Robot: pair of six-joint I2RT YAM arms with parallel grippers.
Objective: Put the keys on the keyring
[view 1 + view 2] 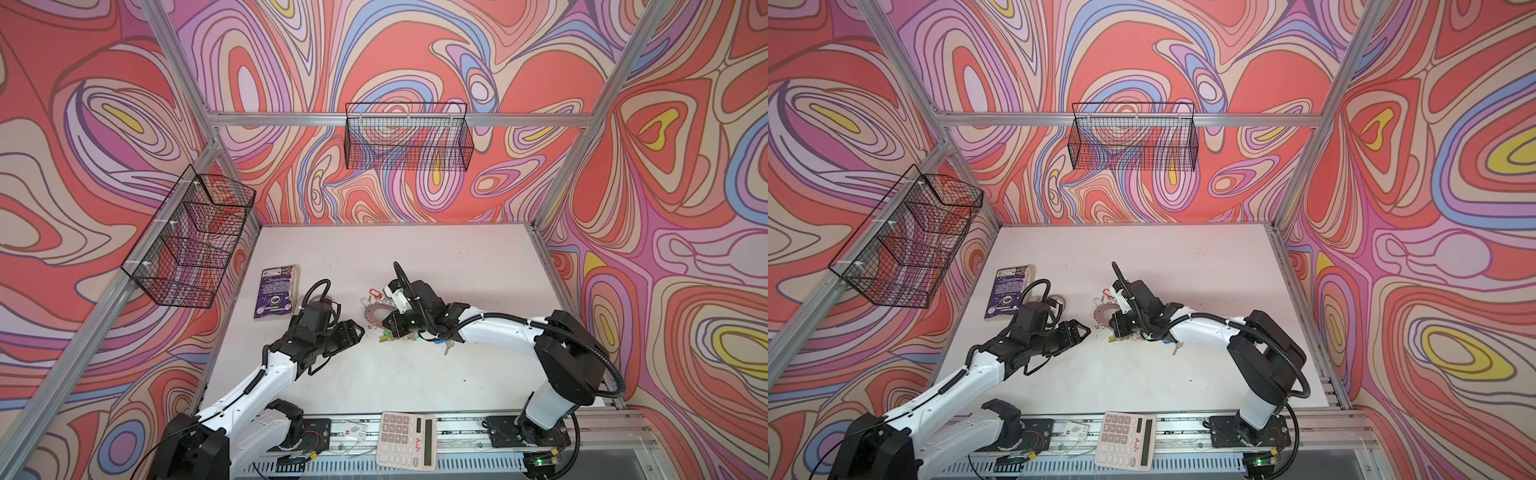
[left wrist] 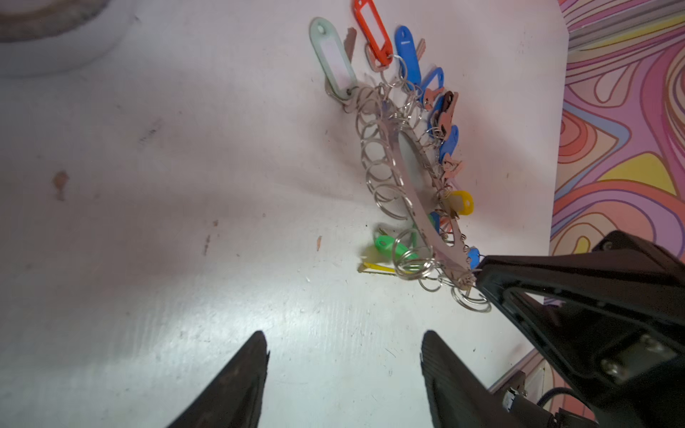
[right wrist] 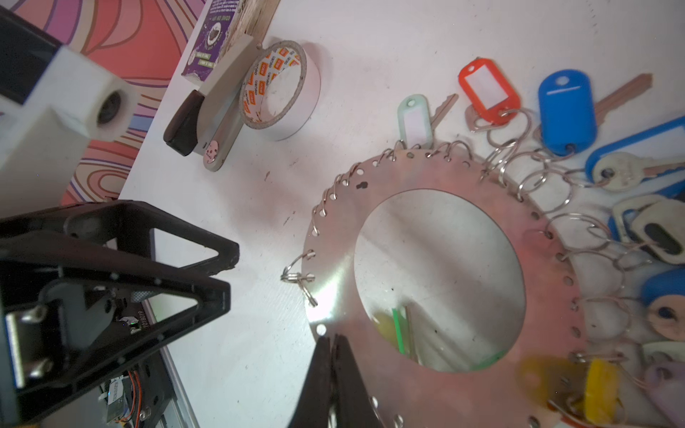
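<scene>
The keyring [image 3: 333, 255], a flat grey disc with a wide hole, lies at the table's middle in both top views [image 1: 379, 314] [image 1: 1104, 314]. My right gripper [image 3: 331, 339] is shut on its rim and holds that side tilted up off the table [image 2: 422, 222]. Split rings line the rim. Keys hang from it with a red tag [image 3: 485, 90], a blue tag [image 3: 567, 111], a pale tag [image 3: 414, 118] and a yellow tag [image 2: 459, 202]. A green-tagged key [image 2: 389, 246] lies under the raised edge. My left gripper [image 2: 343, 337] is open and empty, just left of the disc [image 1: 359, 330].
A tape roll [image 3: 281, 89] and a purple book [image 1: 276, 297] lie left of the keyring, with a grey-and-black tool [image 3: 218, 107] between them. A loose blue-tagged key [image 1: 441, 343] lies under my right arm. A calculator [image 1: 407, 440] sits on the front rail. Wire baskets [image 1: 409, 141] hang on the walls.
</scene>
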